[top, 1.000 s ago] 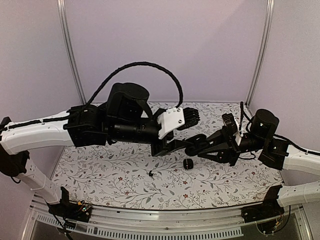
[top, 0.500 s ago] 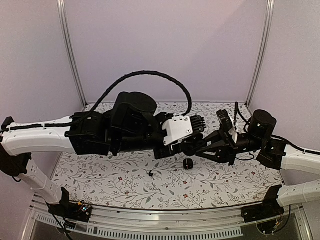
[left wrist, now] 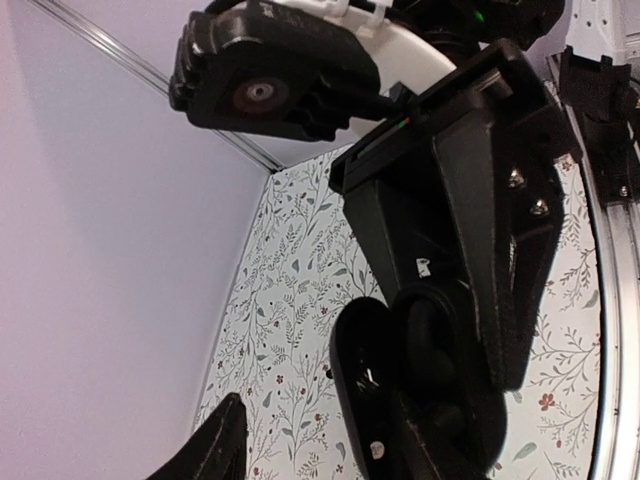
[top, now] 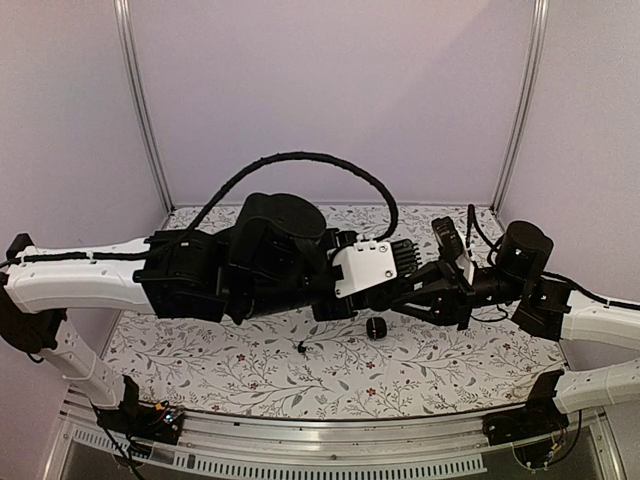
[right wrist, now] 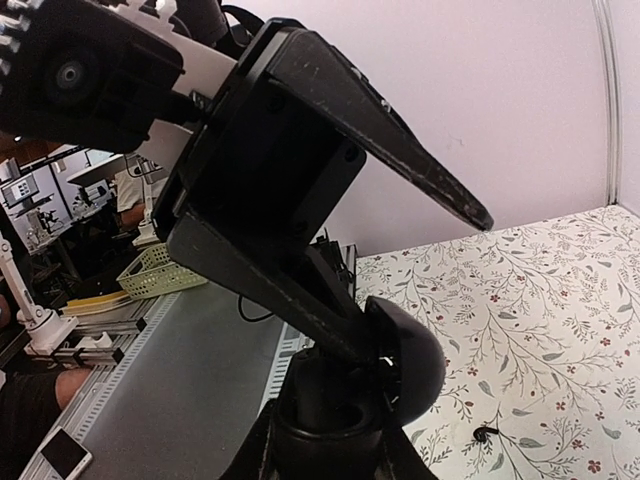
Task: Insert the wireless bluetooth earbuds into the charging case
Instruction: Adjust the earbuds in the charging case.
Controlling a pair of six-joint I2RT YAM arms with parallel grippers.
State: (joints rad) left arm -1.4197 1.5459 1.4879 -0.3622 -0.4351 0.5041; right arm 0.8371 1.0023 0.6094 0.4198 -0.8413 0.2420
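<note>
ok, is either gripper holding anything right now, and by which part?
The right gripper is shut on the open charging case, gripping it by its lower body. The left gripper holds nothing visible: its jaws stand apart with nothing between them.

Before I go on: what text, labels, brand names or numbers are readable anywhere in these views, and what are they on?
No text, brand or number can be read in any view.
A small white mark on the black housing above the charging case, left wrist view: too small to read.
A white speck on the charging case: too blurred to tell whether it is print.
</note>
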